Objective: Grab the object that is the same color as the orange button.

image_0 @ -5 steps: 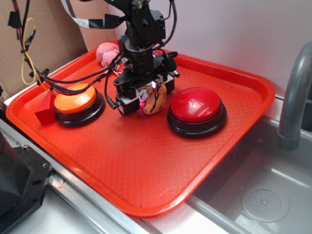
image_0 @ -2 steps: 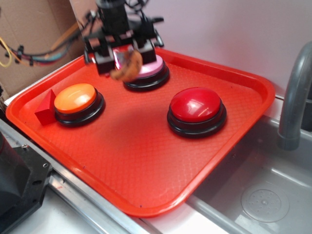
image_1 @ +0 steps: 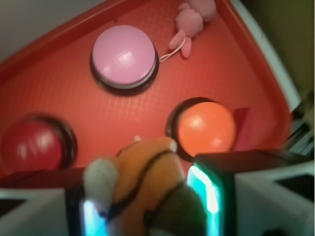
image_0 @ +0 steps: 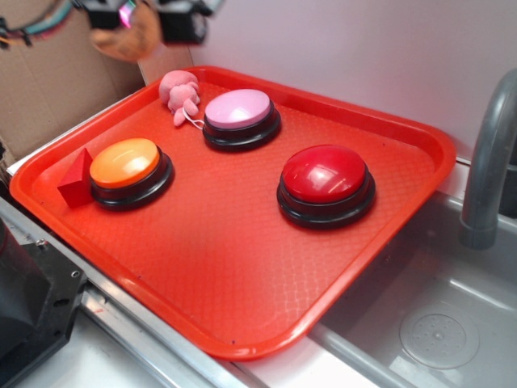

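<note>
My gripper point(image_0: 133, 20) is high above the tray's far left corner, at the top edge of the exterior view, shut on the orange plush tiger point(image_0: 125, 39). In the wrist view the gripper point(image_1: 147, 201) holds the tiger point(image_1: 147, 187), striped dark brown with a white face, between its two lit fingers. The orange button point(image_0: 125, 164) sits on the left of the red tray point(image_0: 242, 267); it also shows in the wrist view point(image_1: 205, 128), far below the jaws.
A pink button point(image_0: 238, 111) and a pink plush toy point(image_0: 179, 89) are at the tray's back. A red button point(image_0: 325, 176) is on the right, a red triangular block point(image_0: 76, 178) at the left. A sink and grey faucet point(image_0: 489, 153) lie to the right.
The gripper has risen from the tray between the buttons, carrying the tiger up and to the back left. The pink button and the pink toy are now uncovered.
</note>
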Tool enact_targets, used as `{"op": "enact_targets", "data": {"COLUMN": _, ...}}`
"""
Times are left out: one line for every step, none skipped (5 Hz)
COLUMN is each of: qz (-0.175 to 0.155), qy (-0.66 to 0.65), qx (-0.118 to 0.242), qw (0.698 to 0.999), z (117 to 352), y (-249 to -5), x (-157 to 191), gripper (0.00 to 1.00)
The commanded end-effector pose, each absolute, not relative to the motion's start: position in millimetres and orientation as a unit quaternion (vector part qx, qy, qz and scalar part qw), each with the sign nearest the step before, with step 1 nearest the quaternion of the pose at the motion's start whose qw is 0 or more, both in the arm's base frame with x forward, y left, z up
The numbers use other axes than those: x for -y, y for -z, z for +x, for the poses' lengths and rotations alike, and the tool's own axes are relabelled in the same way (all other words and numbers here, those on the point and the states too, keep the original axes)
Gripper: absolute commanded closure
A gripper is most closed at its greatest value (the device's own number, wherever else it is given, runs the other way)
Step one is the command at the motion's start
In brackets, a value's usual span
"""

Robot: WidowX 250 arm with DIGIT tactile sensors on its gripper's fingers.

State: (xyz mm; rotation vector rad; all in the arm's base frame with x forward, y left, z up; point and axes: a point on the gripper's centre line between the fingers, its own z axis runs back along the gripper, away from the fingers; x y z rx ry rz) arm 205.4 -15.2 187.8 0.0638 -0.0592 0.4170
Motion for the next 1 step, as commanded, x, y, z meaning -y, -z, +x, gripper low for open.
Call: {"op": "enact_targets", "data": {"qz": -0.005, "qy": -0.167, "qx": 0.029, "qw": 0.985, "z": 205.3, "y": -209.6, "x": -7.2, "gripper": 1.0}}
